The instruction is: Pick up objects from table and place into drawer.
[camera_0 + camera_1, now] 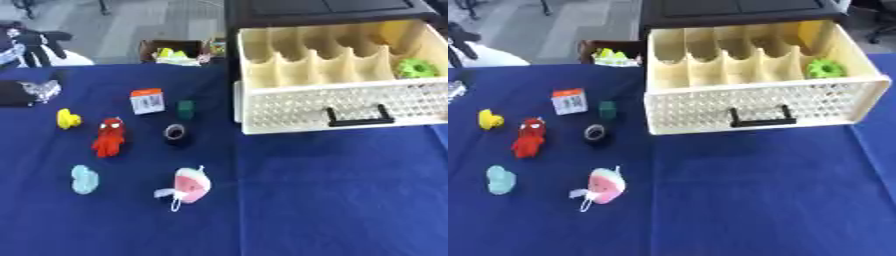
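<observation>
The cream drawer [763,102] stands pulled open at the back right, with a green item [826,68] in its right compartments. On the blue cloth to its left lie a yellow duck [68,119], a red figure [109,137], an orange-and-white card [147,100], a dark green block [185,109], a dark ring [176,133], a pale blue piece [84,179] and a pink-and-white toy [190,185]. A black shape that may be my left hand [37,44] shows at the upper left, away from all of them. My right hand is out of sight.
The black thing with a silvery patch [24,92] at the table's left edge is part of my left hand. Beyond the far edge stands a box [173,51] holding yellow-green things. The drawer sits in a black cabinet [324,10]. Blue cloth [341,200] covers the front right.
</observation>
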Controlling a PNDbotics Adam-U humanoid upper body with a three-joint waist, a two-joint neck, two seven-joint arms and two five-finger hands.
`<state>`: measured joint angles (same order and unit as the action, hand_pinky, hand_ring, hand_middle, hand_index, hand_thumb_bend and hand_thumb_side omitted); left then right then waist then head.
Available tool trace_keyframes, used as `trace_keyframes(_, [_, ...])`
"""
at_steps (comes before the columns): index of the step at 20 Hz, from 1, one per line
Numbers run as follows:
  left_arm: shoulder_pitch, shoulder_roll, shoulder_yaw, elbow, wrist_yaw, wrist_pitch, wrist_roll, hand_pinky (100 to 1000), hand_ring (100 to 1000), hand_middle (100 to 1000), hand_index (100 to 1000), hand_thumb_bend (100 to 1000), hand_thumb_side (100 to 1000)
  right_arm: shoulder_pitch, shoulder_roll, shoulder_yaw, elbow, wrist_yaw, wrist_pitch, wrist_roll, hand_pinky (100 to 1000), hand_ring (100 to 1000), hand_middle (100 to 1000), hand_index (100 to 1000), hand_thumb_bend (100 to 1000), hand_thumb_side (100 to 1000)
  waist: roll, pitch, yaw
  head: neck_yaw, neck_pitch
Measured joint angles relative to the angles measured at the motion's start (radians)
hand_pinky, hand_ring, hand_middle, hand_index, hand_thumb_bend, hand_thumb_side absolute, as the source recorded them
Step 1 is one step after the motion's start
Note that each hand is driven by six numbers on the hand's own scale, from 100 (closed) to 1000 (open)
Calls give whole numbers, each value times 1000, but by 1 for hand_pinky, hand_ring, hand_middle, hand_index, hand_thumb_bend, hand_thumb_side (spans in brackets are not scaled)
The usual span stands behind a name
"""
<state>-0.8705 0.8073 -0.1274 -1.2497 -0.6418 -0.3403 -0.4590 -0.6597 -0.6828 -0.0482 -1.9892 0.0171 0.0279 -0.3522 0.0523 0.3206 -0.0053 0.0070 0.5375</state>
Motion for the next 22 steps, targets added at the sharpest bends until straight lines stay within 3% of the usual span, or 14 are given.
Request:
trace_keyframes(5, [-46,-24,-13,100,-82,-15,-48,610,663,721,971,100,831,0,0,0,0,0,6,6,693,387,347,808,100,1000,-1,0,-1,1,-6])
trace_keyframes(6, [-48,-26,-15,110,-92,-18,-50,676,731,766,995,209,956,0,0,0,0,0,7,7,695,381,338,792,100,1000,-1,0,-2,2,-7])
trace_keyframes(8, [-61,-32,-25,137,-113,-24,-58,695,749,780,1000,251,990,0,1,0,0,0,10,10,695,379,336,788,100,1000,-1,0,-7,5,-12])
trace_keyframes(9, [-70,-40,-32,154,-125,-29,-67,695,749,780,1000,251,990,1,1,0,0,0,12,13,695,379,336,788,100,1000,0,0,-8,7,-13])
trace_keyframes(13, [-102,-71,-42,231,-177,-69,-113,722,766,781,1000,401,1000,3,7,0,0,-2,21,21,696,373,327,777,100,1000,1,1,-7,10,-20])
trace_keyframes(18, [-116,-88,-35,280,-213,-130,-167,719,763,775,1000,462,1000,9,9,-1,0,-10,27,26,694,373,328,777,100,1000,1,7,-6,12,-20])
trace_keyframes(22, [-120,-88,-30,294,-229,-144,-164,717,763,779,1000,495,1000,9,9,-6,0,-14,27,24,692,373,327,776,100,1000,1,9,-7,13,-20])
